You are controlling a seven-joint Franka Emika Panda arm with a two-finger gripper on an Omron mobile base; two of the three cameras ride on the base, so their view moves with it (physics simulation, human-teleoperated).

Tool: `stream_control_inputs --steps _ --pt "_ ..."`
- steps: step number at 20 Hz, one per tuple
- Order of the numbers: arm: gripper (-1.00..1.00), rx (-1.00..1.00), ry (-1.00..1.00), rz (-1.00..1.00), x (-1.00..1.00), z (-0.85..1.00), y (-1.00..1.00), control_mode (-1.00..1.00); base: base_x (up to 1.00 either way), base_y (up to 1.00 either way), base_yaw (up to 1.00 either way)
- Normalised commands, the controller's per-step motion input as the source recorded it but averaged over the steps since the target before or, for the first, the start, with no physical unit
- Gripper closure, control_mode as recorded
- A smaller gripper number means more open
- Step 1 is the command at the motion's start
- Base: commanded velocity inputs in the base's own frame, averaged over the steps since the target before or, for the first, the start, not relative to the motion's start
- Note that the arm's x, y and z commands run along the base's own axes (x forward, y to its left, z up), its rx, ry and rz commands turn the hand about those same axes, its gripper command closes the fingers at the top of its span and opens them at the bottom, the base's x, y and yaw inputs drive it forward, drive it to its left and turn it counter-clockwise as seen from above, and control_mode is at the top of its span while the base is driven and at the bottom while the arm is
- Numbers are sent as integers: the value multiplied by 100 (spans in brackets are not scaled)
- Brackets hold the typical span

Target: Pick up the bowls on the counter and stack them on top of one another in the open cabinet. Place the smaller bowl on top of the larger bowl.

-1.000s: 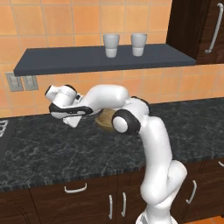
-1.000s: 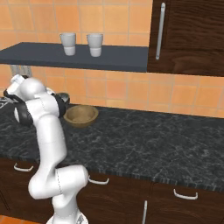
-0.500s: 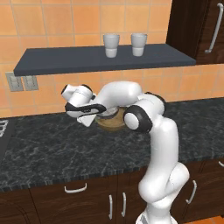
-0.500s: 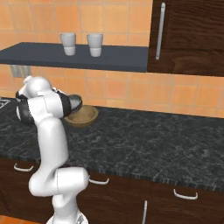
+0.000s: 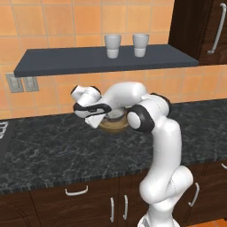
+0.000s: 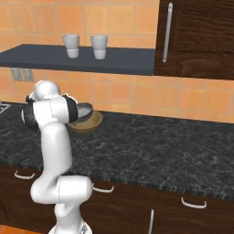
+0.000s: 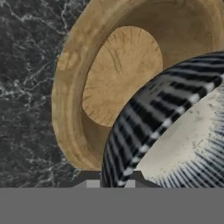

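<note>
Black veined counter (image 5: 53, 150), grey shelf (image 5: 66, 64) above with two cups (image 5: 112, 45).
Gripper (image 7: 113, 178) clamps the smaller bowl (image 7: 175, 135) by its rim over the tan larger bowl (image 7: 109, 78); fingertips mostly hidden, larger bowl half-covered by the arm.

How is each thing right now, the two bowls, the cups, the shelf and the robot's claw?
Small bowl: gripped at its rim, tilted, over the big bowl.
Big bowl: upright on the counter, empty inside.
Cups: two, upright on the shelf.
Shelf: open, no bowls on it yet.
Gripper: shut on the small bowl's rim.
</note>
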Motion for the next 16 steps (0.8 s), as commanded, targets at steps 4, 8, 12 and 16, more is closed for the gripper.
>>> stream_control_inputs --steps 4,8,12,16 --pt "100 0 13 0 6 -26 -14 -100 0 0 0" --pt "100 0 7 0 10 -29 -1 -100 0 0 0" --pt "100 0 3 0 27 -13 0 -100 0 0 0" --pt "-100 1 6 0 21 3 0 -100 0 0 0"
